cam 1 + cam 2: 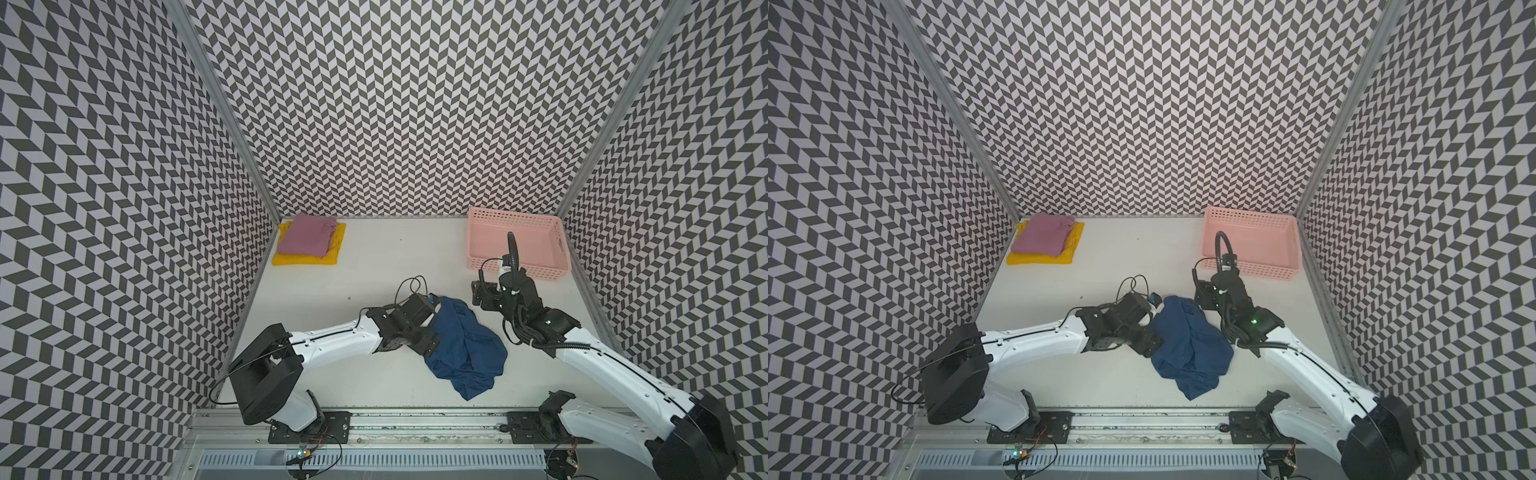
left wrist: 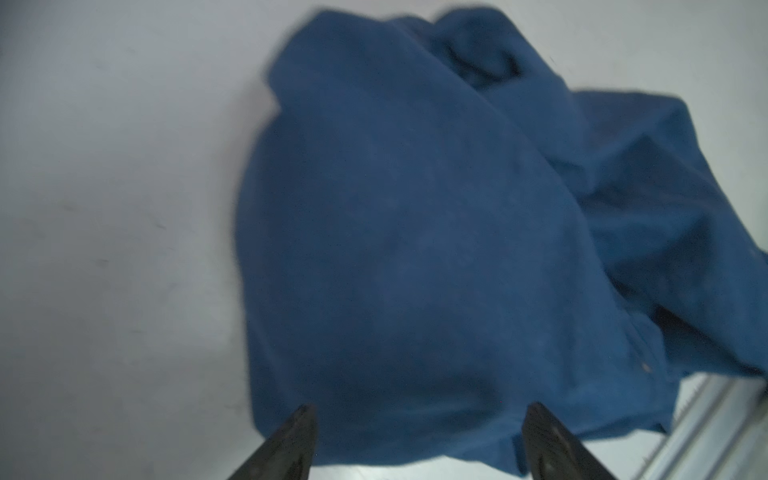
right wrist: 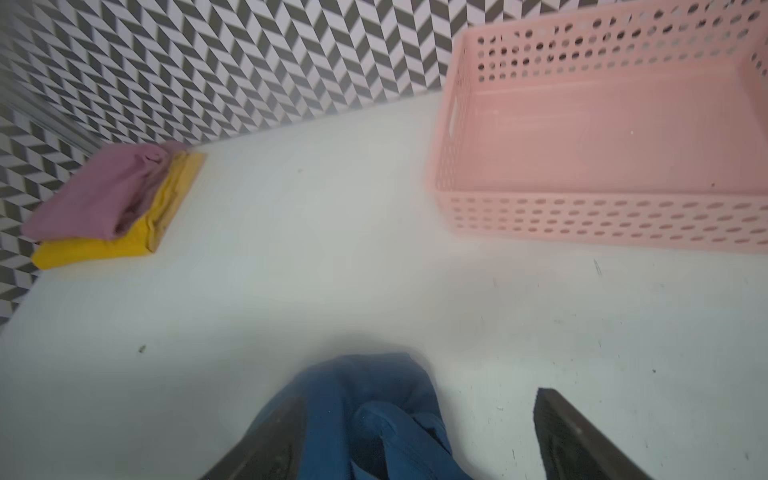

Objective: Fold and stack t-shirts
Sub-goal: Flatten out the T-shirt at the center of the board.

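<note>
A crumpled navy blue t-shirt [image 1: 465, 345] [image 1: 1190, 343] lies mid-table between the two arms. My left gripper [image 1: 430, 347] [image 2: 419, 419] sits at the shirt's left edge, open, and the cloth [image 2: 415, 232] spreads out ahead of its fingertips. My right gripper [image 1: 478, 297] [image 3: 419, 397] hovers at the shirt's far right corner, also open; a loose navy fold [image 3: 374, 415] lies between its fingers, close to one of them. At the back left, a folded mauve-pink t-shirt [image 1: 307, 235] [image 3: 95, 195] rests on a folded yellow t-shirt [image 1: 305, 258] [image 3: 99, 249].
A pink perforated basket [image 1: 515, 272] [image 3: 602, 220] stands at the back right, just behind the right wrist, and looks empty. Patterned walls close in the table on three sides. A metal rail [image 1: 415, 415] runs along the front edge.
</note>
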Motion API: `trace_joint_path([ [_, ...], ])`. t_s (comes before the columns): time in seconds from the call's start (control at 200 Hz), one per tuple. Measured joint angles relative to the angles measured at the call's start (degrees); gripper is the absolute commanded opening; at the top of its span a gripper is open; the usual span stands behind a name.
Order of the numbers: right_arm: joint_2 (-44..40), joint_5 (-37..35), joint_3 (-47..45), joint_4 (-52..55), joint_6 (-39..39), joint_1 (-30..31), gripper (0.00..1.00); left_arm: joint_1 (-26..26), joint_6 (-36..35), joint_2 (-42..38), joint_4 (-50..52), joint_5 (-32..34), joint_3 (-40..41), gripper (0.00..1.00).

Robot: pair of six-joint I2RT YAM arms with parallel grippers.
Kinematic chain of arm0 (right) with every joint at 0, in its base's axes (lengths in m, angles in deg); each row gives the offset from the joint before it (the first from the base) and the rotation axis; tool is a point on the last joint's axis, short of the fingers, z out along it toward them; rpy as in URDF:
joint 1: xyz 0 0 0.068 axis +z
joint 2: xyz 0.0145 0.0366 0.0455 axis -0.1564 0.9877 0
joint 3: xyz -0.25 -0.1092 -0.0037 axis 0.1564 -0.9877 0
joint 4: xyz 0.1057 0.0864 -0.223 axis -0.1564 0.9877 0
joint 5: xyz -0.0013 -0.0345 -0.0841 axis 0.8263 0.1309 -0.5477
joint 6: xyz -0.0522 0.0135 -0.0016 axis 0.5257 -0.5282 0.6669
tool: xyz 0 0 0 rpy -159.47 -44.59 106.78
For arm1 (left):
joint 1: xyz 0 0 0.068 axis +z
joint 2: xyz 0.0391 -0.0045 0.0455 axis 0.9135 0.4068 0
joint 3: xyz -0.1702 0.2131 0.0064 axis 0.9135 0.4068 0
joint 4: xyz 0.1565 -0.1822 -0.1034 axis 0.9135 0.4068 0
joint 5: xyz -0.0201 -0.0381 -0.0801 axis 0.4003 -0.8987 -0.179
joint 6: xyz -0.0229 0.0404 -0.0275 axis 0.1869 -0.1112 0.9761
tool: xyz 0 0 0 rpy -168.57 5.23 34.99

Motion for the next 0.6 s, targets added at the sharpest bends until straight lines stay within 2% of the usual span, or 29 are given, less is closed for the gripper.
trace_joint_path([
  [0.125,1.95,1.16,-1.75,-0.02,-1.11,0.00,0.87,-1.86,0.39,1.22,-0.44,-1.99,-0.72,0.80],
  [0.305,4.68,2.60,-2.86,-0.20,-1.77,0.00,0.87,-2.51,0.35,9.11,-0.24,-1.92,-5.20,0.77],
  [0.601,4.72,4.13,-5.81,-0.33,-2.25,0.00,0.86,-10.58,0.04,9.66,4.28,0.68,-13.44,0.77],
])
